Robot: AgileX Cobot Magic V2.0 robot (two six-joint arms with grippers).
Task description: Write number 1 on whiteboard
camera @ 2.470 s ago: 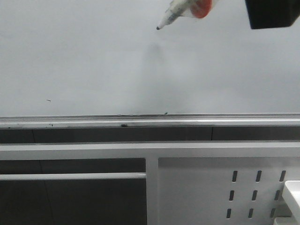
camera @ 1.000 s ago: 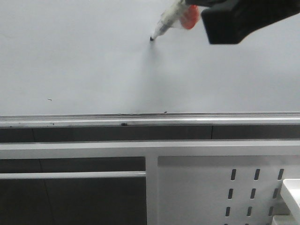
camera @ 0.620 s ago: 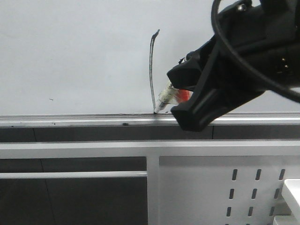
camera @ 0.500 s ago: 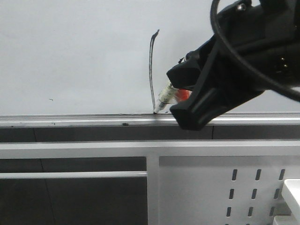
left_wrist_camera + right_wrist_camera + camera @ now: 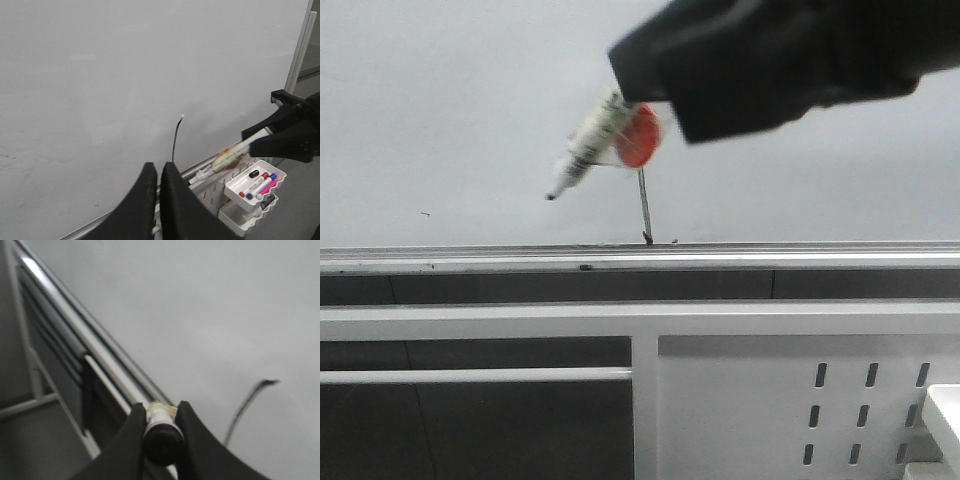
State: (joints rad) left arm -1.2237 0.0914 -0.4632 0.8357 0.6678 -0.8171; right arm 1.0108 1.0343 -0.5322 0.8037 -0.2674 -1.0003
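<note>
Black-tipped marker (image 5: 582,150) is hanging left of the number 1 (image 5: 174,141), which is sitting low on the whiteboard (image 5: 440,100). Left hand (image 5: 159,180) is idling, pressed together; right hand (image 5: 160,416) is pinching the marker. Stroke appears finished; next, withdrawing without smudging.

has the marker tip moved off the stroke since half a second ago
Yes. The marker tip now sits up and left of the number 1, off its foot at the whiteboard lower edge.
</note>
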